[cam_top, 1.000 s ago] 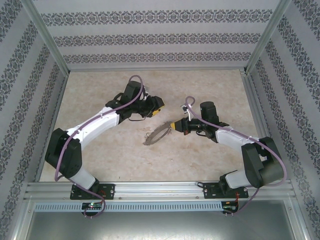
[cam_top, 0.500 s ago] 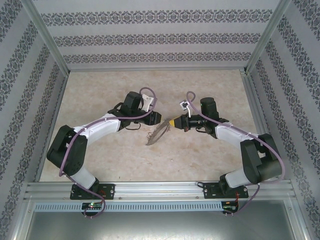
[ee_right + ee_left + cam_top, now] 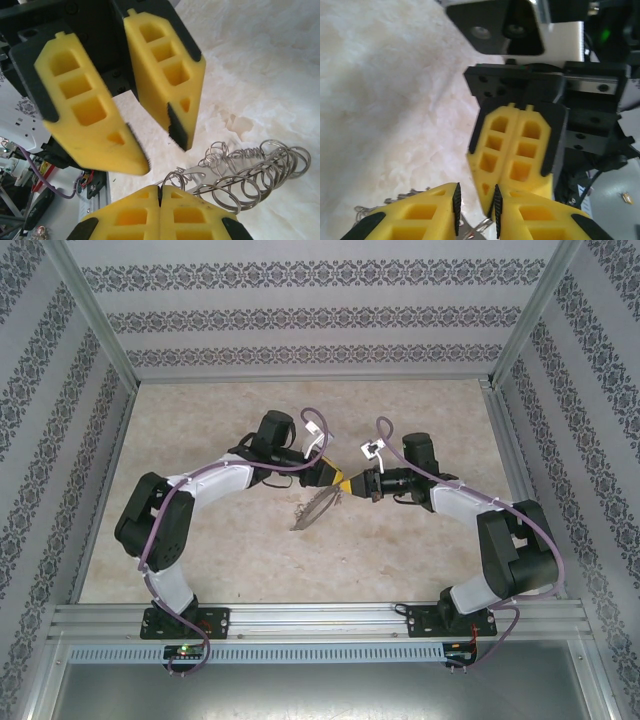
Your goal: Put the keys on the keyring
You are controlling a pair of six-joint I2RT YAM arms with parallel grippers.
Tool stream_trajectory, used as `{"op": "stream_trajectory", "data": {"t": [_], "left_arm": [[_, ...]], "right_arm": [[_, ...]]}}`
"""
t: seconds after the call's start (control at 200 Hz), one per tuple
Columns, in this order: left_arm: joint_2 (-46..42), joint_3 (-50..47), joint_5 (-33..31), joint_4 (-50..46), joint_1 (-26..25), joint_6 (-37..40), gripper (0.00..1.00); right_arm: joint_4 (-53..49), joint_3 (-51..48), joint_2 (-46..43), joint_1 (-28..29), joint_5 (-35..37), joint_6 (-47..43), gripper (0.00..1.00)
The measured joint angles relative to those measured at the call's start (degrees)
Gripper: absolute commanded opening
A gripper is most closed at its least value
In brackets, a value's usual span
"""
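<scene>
The left arm and right arm have white shells, black joints, trailing purple cables and yellow fingers with square hollows and black toothed pads.

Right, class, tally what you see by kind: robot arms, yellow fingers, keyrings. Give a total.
Robot arms: 2
Yellow fingers: 4
Keyring: 1
Total: 7

Tilted, ring-fringed grey keyring
</scene>
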Motion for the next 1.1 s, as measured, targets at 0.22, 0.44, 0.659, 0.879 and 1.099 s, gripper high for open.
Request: {"op": "stream_trajectory", "data": {"t": [0.22, 0.44, 0.659, 0.879, 1.099], "left_arm": [[1.0, 3.6, 3.6, -6.2, 0.0, 5.9, 0.28], [1.8, 3.6, 4.1, -9.1, 1.0, 8.7, 0.28], [2.3, 3.6, 4.3, -9.5, 2.2, 9.8, 0.29], [4.7, 5.2, 6.4, -12.3, 2.3, 11.9, 0.29], [5.0, 5.8, 8.6, -12.7, 2.3, 12.3, 0.29]], "right_arm": [[0.0, 1.0, 0.0, -0.8, -0.6, 0.0, 0.00], [-0.1, 1.0, 0.2, -1.1, -0.6, 0.0, 0.00], [-0.4, 1.1, 0.2, -1.1, -1.5, -0.2, 0.00], [-0.7, 1.8, 0.2, -1.1, -2.0, -0.2, 0.00], [-1.2, 2.5, 0.2, -1.1, -2.1, -0.3, 0.00]]}}
